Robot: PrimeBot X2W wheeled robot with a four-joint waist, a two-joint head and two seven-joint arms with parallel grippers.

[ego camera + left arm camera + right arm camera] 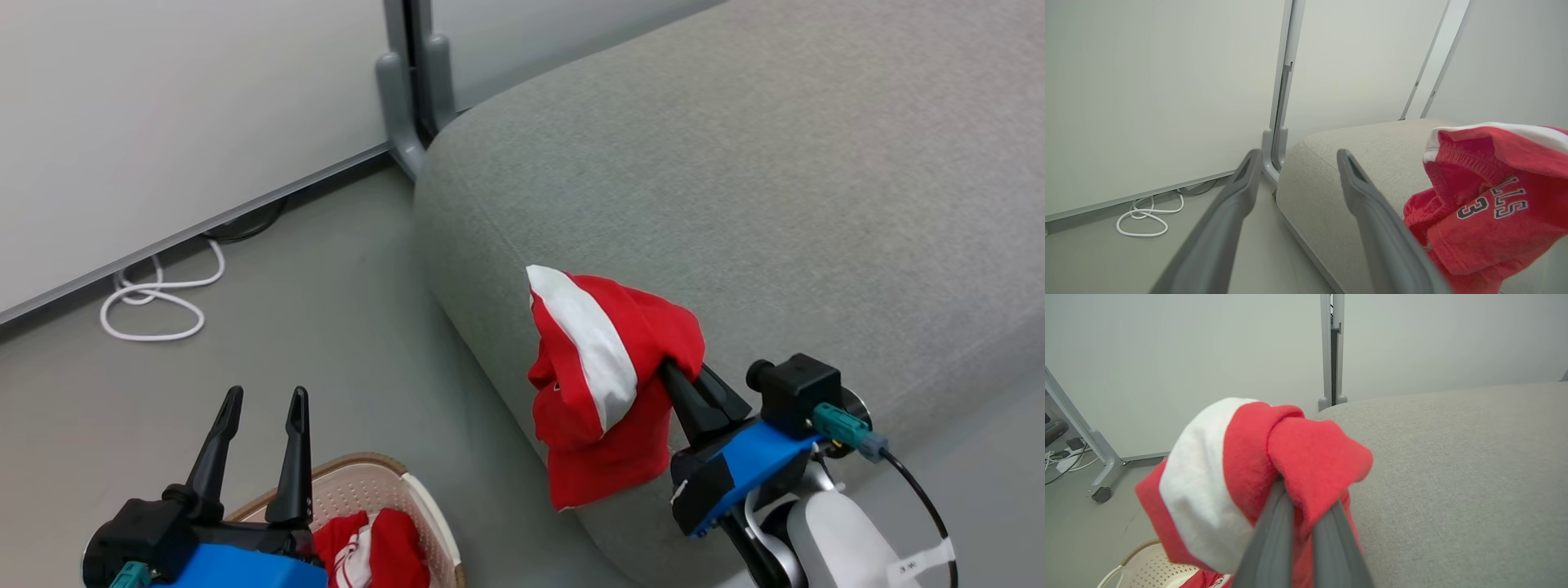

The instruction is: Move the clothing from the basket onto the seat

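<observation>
The right fingers (692, 398) are shut tight on a red piece (604, 384) of clothing. It hangs bunched up at the sofa's (775, 204) rounded front edge. The left fingers (294, 465) are wide apart and hold nothing, just by the basket (359, 487) on the floor (326, 327). The other red piece (396, 551) lies in the basket.

Basket (359, 488) sitting on floor (343, 327) at near left, left of seat (735, 204). One garment (384, 551) lying in basket. Left tool (263, 400) hanging over basket's left rim. Second garment (604, 384) hanging from right tool (679, 377) at seat's front edge, right of basket. Cable (155, 304) lying on floor along wall (163, 122), behind basket. Post (408, 98) standing behind seat's left corner.
</observation>
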